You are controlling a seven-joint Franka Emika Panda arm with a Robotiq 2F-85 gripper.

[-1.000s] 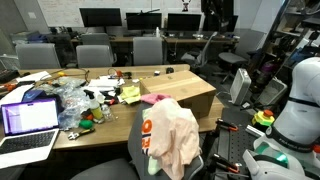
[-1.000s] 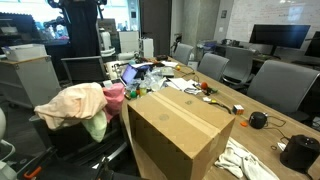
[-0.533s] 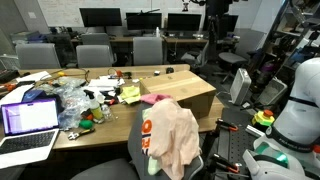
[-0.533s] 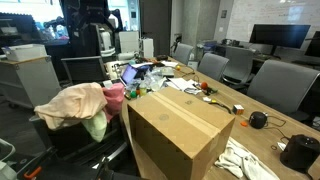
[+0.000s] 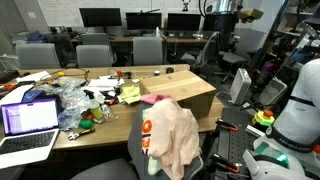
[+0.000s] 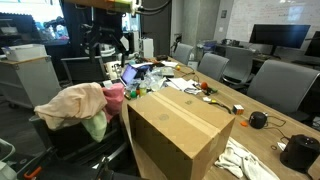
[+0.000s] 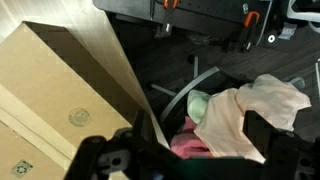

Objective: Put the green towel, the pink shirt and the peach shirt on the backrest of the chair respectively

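The peach shirt (image 5: pixel 172 138) (image 6: pixel 72 102) (image 7: pixel 262 104) lies draped over the backrest of the chair (image 5: pixel 134 150) (image 6: pixel 62 142). Under it the pink shirt (image 6: pixel 115 95) (image 7: pixel 188 148) pokes out beside the table edge. The green towel (image 6: pixel 97 126) (image 7: pixel 198 104) shows as a pale green patch below the peach cloth. My gripper (image 6: pixel 107 44) (image 7: pixel 185 152) hangs high above the chair, open, with nothing between its fingers; the clothes lie well below it.
A large cardboard box (image 6: pixel 180 130) (image 7: pixel 60 90) stands on the long wooden table (image 5: pixel 180 72) right next to the chair. A laptop (image 5: pixel 28 120) and clutter fill the table's far end. Other grey chairs (image 5: pixel 148 50) line the far side.
In an exterior view my gripper has shifted to the right and lower in the picture, still open. The clothes on the chair have not moved.
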